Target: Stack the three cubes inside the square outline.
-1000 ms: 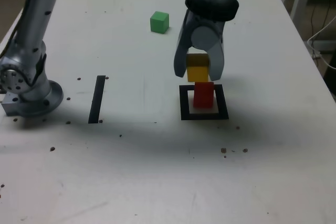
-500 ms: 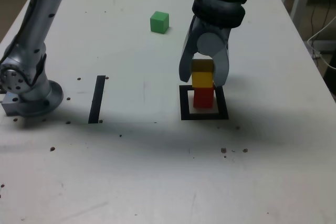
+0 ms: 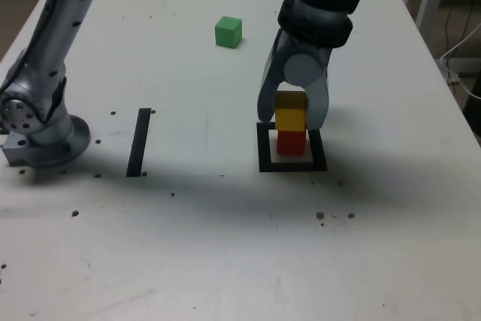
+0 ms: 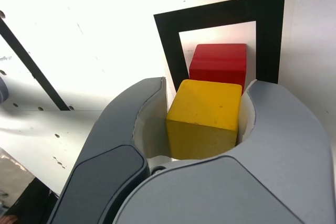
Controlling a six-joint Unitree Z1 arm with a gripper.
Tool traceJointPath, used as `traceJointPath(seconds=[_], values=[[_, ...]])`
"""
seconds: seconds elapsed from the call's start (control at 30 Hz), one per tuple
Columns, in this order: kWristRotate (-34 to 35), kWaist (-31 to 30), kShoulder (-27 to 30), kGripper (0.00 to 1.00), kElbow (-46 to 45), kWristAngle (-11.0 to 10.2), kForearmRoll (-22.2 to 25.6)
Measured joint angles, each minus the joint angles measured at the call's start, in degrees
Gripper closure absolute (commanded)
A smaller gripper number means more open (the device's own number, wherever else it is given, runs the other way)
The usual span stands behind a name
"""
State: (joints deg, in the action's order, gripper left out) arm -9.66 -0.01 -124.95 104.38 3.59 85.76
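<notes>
Counting from my side of the table (image 3: 225,261) outward, I see one square outline (image 3: 263,148), three cubes and one gripper (image 3: 291,114); nearest, in the exterior view, bare pale tabletop with a scatter of dark specks; beyond it the square outline, a black tape frame with a pale centre, lying flat with its sides roughly parallel to the table edges.

One red cube (image 3: 291,143) sits inside the frame, resting flat; one yellow cube (image 3: 290,119) sits directly above it, the two forming a short upright column whose long axis is vertical; I cannot tell whether the yellow rests fully on the red.

My gripper points downward over the column, its two grey jaws closed against opposite sides of the yellow cube; the wrist view shows the yellow cube (image 4: 206,116) clasped between the jaws, with the red cube (image 4: 219,62) and the frame (image 4: 170,40) beneath.

To the exterior view's left, one straight black strip (image 3: 139,141) lies lengthwise away from me, near the arm's base (image 3: 41,137).

Farthest, one green cube (image 3: 228,31) stands alone, well apart from the frame.
</notes>
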Motion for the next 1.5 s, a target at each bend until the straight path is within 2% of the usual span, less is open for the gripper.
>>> traceJointPath(seconds=[0.2, 0.27, 0.33, 0.47, 0.57, 1.5], values=[[-0.08, 0.00, -0.19, 0.70, 0.00, 0.00, -0.43], [-0.24, 0.00, -0.29, 0.65, 0.00, 0.00, -0.67], [-0.50, 0.00, -0.33, 0.52, 0.00, 0.00, -0.85], [-1.15, 0.00, -0.53, 0.18, -0.15, 0.00, -1.11], [-1.54, 0.00, -0.82, 0.09, -0.36, 0.05, -1.32], [-1.77, 1.02, -0.33, 0.08, -3.14, 0.12, -0.93]])
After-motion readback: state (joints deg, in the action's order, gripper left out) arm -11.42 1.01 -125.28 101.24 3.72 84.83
